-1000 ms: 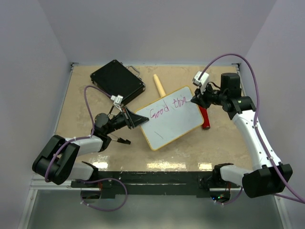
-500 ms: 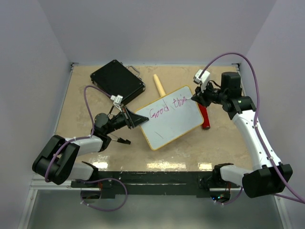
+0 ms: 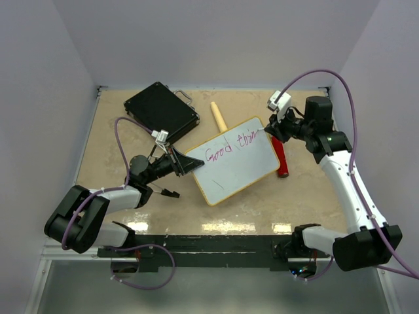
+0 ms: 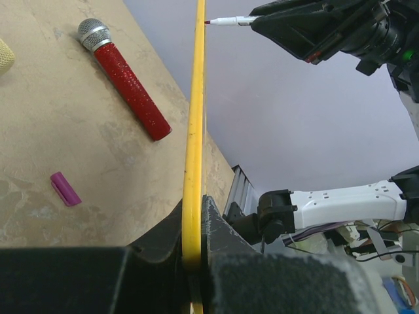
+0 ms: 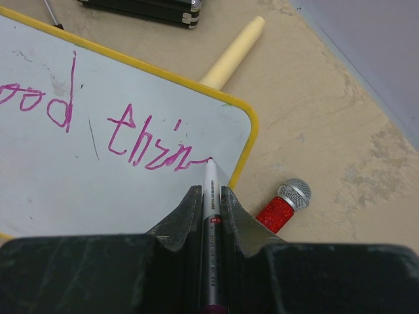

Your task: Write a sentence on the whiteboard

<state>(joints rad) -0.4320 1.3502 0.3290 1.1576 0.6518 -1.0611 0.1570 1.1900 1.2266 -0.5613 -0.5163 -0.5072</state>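
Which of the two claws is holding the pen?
The right gripper grips the marker; the left gripper only clamps the whiteboard by its yellow frame.

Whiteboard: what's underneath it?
A cream stick runs under the whiteboard's far edge. The left wrist view shows a red microphone and a purple cap on the table below it. From above, the cap and the stick's near end are covered.
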